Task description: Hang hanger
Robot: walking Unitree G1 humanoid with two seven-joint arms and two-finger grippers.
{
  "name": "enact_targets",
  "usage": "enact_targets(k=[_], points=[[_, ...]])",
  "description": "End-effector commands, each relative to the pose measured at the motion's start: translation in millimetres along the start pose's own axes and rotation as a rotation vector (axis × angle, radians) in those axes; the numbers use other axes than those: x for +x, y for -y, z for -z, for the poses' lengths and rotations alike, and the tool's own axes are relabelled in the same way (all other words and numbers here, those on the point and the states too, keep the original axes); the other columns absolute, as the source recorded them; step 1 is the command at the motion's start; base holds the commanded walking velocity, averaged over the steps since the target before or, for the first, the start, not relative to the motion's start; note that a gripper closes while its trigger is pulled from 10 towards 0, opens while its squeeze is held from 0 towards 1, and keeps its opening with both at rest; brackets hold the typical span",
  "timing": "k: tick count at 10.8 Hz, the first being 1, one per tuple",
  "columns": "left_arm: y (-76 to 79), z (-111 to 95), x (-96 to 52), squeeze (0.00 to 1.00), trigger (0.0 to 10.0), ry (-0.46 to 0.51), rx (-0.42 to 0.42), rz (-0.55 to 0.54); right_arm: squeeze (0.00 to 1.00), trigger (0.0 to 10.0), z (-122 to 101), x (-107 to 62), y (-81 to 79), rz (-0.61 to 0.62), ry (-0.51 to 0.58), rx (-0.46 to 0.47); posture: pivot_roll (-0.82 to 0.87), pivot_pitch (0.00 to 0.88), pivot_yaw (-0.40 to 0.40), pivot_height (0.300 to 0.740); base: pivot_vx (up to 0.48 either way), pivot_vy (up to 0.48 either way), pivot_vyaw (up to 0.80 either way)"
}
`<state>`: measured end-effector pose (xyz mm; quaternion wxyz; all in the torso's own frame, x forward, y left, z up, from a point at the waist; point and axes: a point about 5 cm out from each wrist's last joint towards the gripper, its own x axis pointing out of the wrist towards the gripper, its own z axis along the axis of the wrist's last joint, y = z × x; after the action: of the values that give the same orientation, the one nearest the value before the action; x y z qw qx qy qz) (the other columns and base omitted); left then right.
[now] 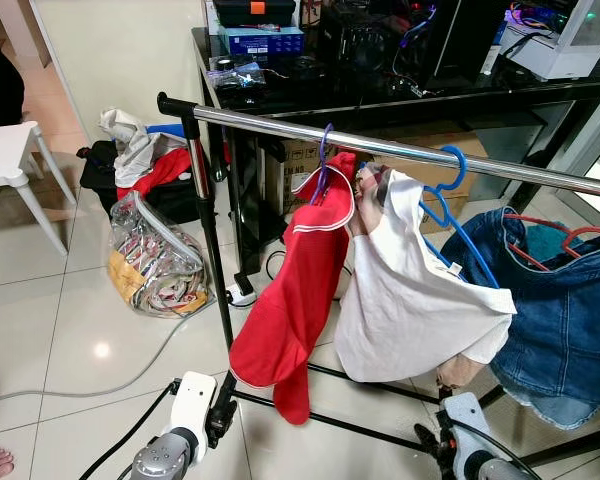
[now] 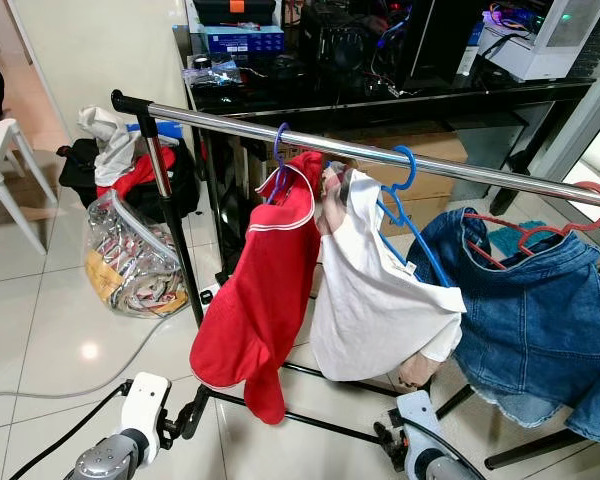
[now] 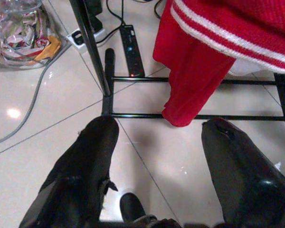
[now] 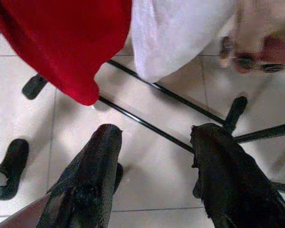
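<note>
Nearest the lens, the robot's two arms hang low in front of a chrome clothes rail (image 1: 380,145) — the left claw (image 3: 159,137) and the right claw (image 4: 154,142) both spread wide and empty, their black fingers aimed at the tiled floor (image 1: 70,320) and the black base bars of the rail's stand.

On the rail itself, three loaded hangers are already in place. A purple hanger (image 1: 323,165) carries a red garment (image 1: 295,290) close to the upright post (image 1: 208,220); just beside it, farther from the post, a blue hanger (image 1: 450,190) holds a white shirt (image 1: 410,290); farther along the rail again, a red hanger (image 1: 570,238) supports a denim jacket (image 1: 560,310). The red and white garments touch where they meet under the rail.

Neither claw holds a hanger, so the hanging step looks done rather than under way — though whether the blue hook sits fully over the rail is hard to judge from this angle. Beyond the post, a clear bag (image 1: 155,260) on the floor appears to hold crumpled cloth or wrappings; its contents are too jumbled to be sure. If another is to go up, the next move calls for picking up a hanger, then lifting its hook over the bare stretch of rail beside the post.
</note>
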<state>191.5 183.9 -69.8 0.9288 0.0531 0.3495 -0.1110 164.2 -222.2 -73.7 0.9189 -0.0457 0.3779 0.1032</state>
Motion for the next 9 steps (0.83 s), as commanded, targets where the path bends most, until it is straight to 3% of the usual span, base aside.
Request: enact_targets(k=[1, 4, 5, 7, 9], points=[[3.5, -7, 3.4, 0.0, 10.0, 0.028, -0.007, -0.003, 0.0, 10.0, -8, -0.9, 10.9, 0.061, 0.042, 0.004, 0.02, 0.0, -0.048, 0.74, 0.0, 0.0, 0.0], [11.3, -21, 9.9, 0.0, 10.0, 0.08, -0.004, -0.001, 0.0, 10.0, 3, -10.5, 28.7, 0.205, -0.02, -0.079, 0.0, 0.0, -0.055, 0.74, 0.0, 0.0, 0.0], [13.0, -25, 11.6, 0.0, 10.0, 0.092, -0.001, 0.004, 0.0, 10.0, -2, -14.8, 44.4, 0.31, -0.016, -0.111, 0.0, 0.0, -0.055, 0.74, 0.0, 0.0, 0.0], [16.5, -28, 12.8, 0.0, 10.0, 0.099, 0.02, 0.015, 0.0, 10.0, -13, -18.8, 60.4, 0.387, 0.028, -0.092, -0.02, 0.0, -0.059, 0.74, 0.0, 0.0, 0.0], [21.3, -26, 12.4, 0.0, 10.0, 0.101, 0.049, 0.046, 0.0, 10.0, -21, -16.8, 55.4, 0.366, 0.081, -0.096, -0.03, 0.0, -0.058, 0.74, 0.0, 0.0, 0.0]])
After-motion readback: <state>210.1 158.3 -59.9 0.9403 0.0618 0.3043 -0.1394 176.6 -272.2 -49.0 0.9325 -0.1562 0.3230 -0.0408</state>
